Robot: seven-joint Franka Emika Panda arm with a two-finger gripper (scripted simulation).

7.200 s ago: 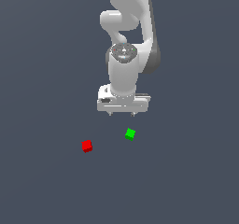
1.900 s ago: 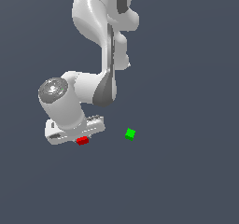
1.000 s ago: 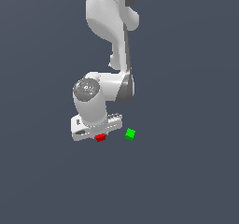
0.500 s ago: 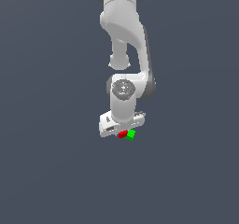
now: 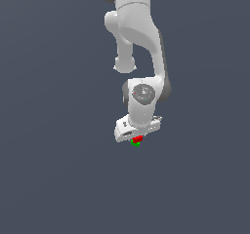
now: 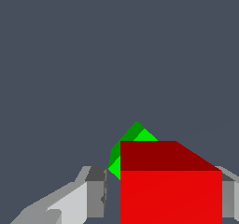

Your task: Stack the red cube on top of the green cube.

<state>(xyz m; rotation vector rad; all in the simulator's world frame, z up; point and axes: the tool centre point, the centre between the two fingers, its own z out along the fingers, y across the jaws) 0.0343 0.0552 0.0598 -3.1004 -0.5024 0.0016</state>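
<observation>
Between the tool's (image 6: 163, 195) clamped fingers (image 6: 91, 195), the red cube (image 6: 170, 190), directly above the green cube (image 6: 133, 139).

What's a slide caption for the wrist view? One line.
End effector holding the red cube just above the green cube.

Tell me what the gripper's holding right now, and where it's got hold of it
The gripper holds the red cube, a finger on each opposite side face, above the green cube.

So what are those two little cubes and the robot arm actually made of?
Hard to say, since it's a render. The red cube and the green cube show flat, matte colour with no grain or gloss, like painted plastic. The arm looks like smooth white plastic shell, softly shaded.
</observation>
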